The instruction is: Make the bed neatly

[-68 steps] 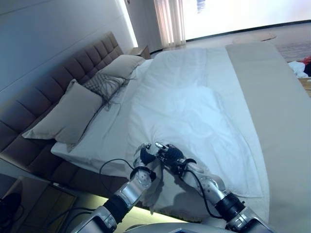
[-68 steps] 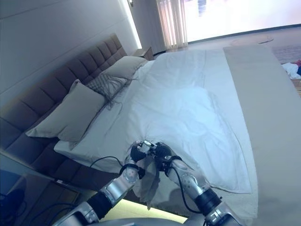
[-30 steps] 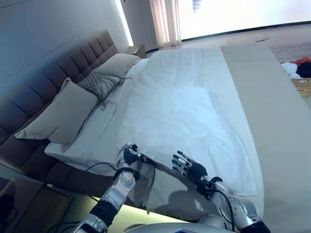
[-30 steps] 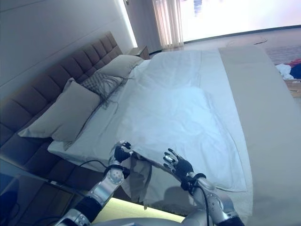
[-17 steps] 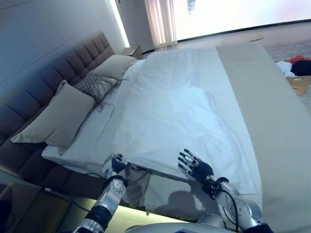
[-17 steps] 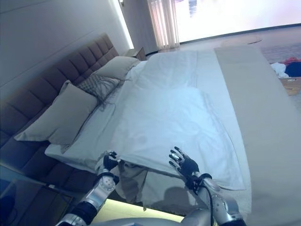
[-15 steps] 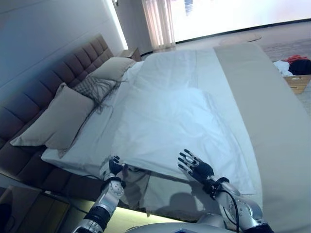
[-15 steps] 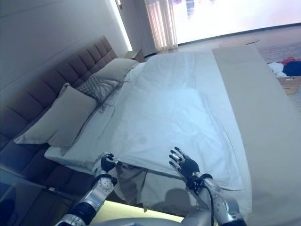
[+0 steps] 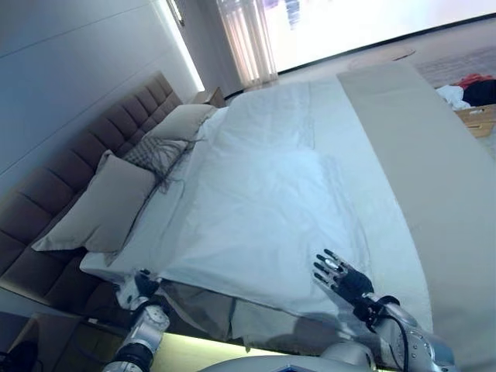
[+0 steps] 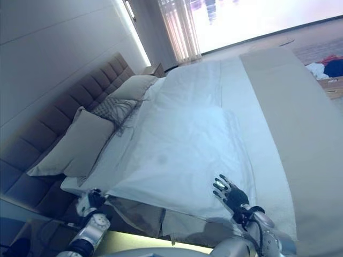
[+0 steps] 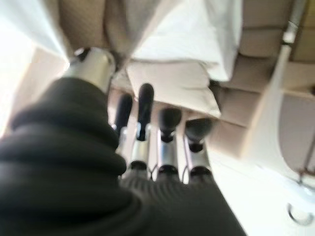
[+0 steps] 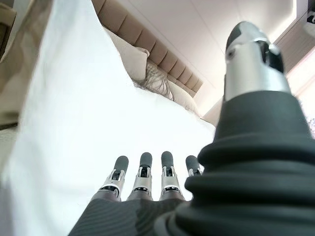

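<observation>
A white duvet (image 9: 263, 201) covers the bed, its near edge lying along the bed's side with a loose fold hanging below (image 9: 205, 306). My left hand (image 9: 138, 288) is at the duvet's near corner, by the headboard end. In the left wrist view its fingers (image 11: 167, 147) are straight and point at white cloth (image 11: 187, 34), and the hand pinches the duvet's edge. My right hand (image 9: 345, 280) rests open, fingers spread, on the duvet's near edge further toward the foot. The right wrist view shows its straight fingers (image 12: 142, 172) over the white duvet (image 12: 74, 123).
A large grey pillow (image 9: 101, 205), a patterned cushion (image 9: 155, 153) and another pillow (image 9: 182, 120) lean at the tufted headboard (image 9: 54, 194). A beige runner (image 9: 418, 155) covers the bed's foot. A nightstand (image 9: 205, 95) stands at the far corner. Clothes (image 9: 465, 85) lie in a wooden crate beyond.
Both hands were together at the bunched duvet edge. The right hand moved toward the foot. The left hand drew the corner toward the headboard and the edge now lies flatter. The camera shifted.
</observation>
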Tool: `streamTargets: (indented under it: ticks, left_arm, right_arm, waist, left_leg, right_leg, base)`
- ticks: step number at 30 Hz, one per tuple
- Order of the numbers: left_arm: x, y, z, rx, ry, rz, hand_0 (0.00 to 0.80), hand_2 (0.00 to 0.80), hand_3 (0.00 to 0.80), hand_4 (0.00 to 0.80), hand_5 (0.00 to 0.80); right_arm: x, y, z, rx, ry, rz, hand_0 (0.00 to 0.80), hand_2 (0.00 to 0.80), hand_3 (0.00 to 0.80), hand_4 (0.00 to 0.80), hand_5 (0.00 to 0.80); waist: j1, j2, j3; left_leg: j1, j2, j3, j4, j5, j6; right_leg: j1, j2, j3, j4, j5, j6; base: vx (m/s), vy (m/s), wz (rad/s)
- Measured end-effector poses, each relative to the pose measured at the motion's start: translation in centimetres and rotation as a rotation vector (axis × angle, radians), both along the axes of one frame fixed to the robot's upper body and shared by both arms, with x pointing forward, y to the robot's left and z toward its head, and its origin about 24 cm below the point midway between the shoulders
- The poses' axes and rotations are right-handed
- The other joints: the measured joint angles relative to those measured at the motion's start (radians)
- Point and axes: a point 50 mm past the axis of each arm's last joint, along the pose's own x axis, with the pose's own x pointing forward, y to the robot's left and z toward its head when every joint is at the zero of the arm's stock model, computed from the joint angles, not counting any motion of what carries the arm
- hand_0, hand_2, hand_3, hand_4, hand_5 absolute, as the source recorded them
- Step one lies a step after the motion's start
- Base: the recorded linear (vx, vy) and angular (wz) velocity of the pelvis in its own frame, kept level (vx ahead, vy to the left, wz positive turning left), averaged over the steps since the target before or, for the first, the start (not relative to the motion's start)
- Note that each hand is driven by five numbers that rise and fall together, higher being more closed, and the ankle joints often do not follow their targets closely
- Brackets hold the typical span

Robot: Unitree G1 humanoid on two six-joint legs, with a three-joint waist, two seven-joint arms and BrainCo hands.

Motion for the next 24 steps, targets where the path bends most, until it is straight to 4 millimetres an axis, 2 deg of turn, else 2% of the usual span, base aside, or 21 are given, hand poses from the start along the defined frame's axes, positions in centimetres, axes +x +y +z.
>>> streamTargets:
  ticks: [4, 6, 12, 16, 22, 24]
  left_arm:
    - [-1.5, 3.7, 1.1, 0.074, -0.009, 0.096, 0.800, 0.800, 0.800, 0.800, 0.800]
    - [-2.2, 6.1, 2.3, 0.133, -0.019, 0.147, 0.800, 0.800, 0.800, 0.800, 0.800]
    - [-4.4, 11.4, 5.3, 0.253, -0.018, 0.273, 0.800, 0.800, 0.800, 0.800, 0.800]
    - [-5.7, 13.9, 6.9, 0.281, -0.004, 0.343, 0.800, 0.800, 0.800, 0.800, 0.800]
    - [-8.8, 17.3, 8.9, 0.221, -0.023, 0.548, 0.800, 0.800, 0.800, 0.800, 0.800]
    - [-8.6, 17.7, 9.2, 0.209, -0.022, 0.541, 0.800, 0.800, 0.800, 0.800, 0.800]
  right_arm:
    - [-1.0, -0.7, -0.2, 0.001, 0.019, -0.003, 0.000, 0.000, 0.000, 0.000, 0.000]
    - [-1.3, -1.0, -0.2, 0.002, 0.024, -0.006, 0.000, 0.000, 0.000, 0.000, 0.000]
    - [-1.8, -2.0, -0.1, -0.008, 0.032, -0.026, 0.000, 0.000, 0.000, 0.000, 0.000]
    - [-2.4, -2.4, -0.2, -0.009, 0.045, -0.049, 0.000, 0.000, 0.000, 0.000, 0.000]
    - [-2.2, -2.1, -0.1, 0.011, 0.039, -0.056, 0.000, 0.000, 0.000, 0.000, 0.000]
    - [-2.1, -2.1, -0.2, 0.002, 0.044, -0.068, 0.000, 0.000, 0.000, 0.000, 0.000]
  waist:
    - [0.002, 0.001, -0.002]
    - [0.003, 0.004, -0.004]
    - [0.008, 0.009, -0.015]
    - [0.030, 0.014, -0.033]
    - [0.033, 0.022, -0.043]
    - [0.036, 0.022, -0.045]
  left_leg:
    - [-0.007, -0.002, -0.011, -0.007, 0.004, 0.005]
    - [-0.016, -0.003, -0.019, -0.007, 0.006, 0.008]
    - [-0.032, -0.013, -0.040, -0.024, 0.016, 0.021]
    - [-0.036, -0.016, -0.041, -0.029, 0.017, 0.023]
    - [-0.046, -0.035, -0.043, -0.037, 0.017, 0.022]
    - [-0.054, -0.036, -0.051, -0.036, 0.021, 0.018]
  right_leg:
    - [0.000, 0.000, 0.000, -0.001, -0.006, 0.004]
    - [-0.002, -0.001, 0.000, -0.002, -0.009, 0.006]
    - [-0.005, -0.015, -0.016, -0.004, -0.012, 0.010]
    - [-0.008, -0.019, -0.018, -0.009, -0.009, 0.016]
    - [-0.017, -0.044, -0.017, -0.010, -0.005, 0.032]
    - [-0.016, -0.044, -0.018, -0.010, -0.007, 0.034]
  base:
    - [-0.060, 0.097, 0.07]
    - [-0.058, 0.121, 0.15]
    - [-0.061, 0.157, 0.12]
    - [-0.038, 0.152, 0.02]
    - [-0.033, 0.080, 0.04]
    - [-0.031, 0.012, 0.14]
